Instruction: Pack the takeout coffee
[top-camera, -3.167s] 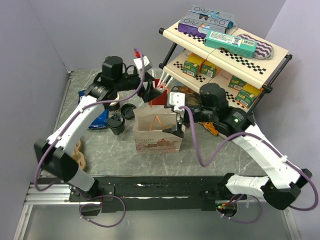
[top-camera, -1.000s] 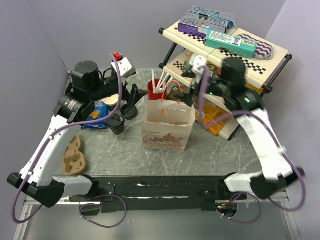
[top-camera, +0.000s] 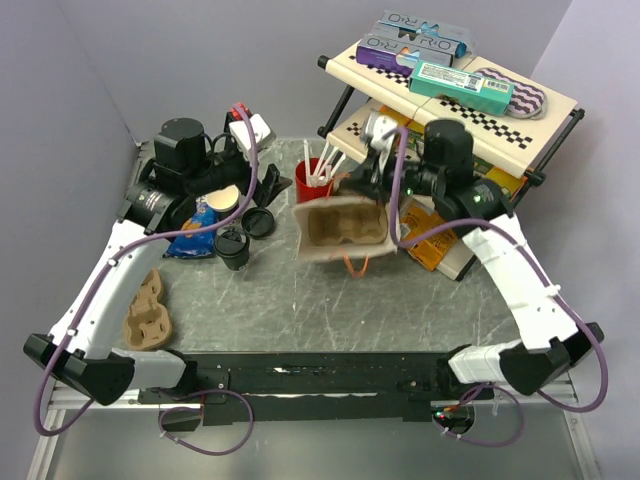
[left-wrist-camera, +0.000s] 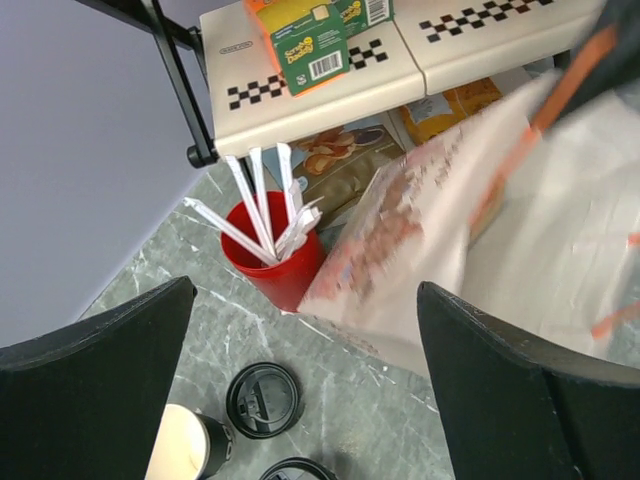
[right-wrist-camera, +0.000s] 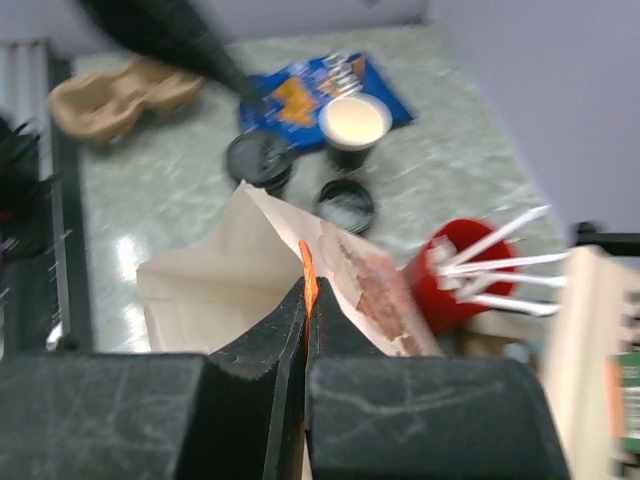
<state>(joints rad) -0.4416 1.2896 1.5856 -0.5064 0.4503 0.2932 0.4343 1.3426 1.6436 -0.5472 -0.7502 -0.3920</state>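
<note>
Right hand (right-wrist-camera: 305, 312) pinches the bag (top-camera: 345, 232) handle (right-wrist-camera: 309, 272) — bag tipped, off the surface (top-camera: 400, 300). Left hand (left-wrist-camera: 305, 300) wide. Open cup (top-camera: 225, 199) stands far left — lid (top-camera: 259, 222) beside it. Red cup (top-camera: 312, 184) holds straws (left-wrist-camera: 262, 205).

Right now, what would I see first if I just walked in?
The brown paper bag in the middle of the table, tipped so its open mouth faces the overhead camera, pinched by one orange handle in the shut right gripper. Just behind it stands a bright red cup full of white straws.
</note>
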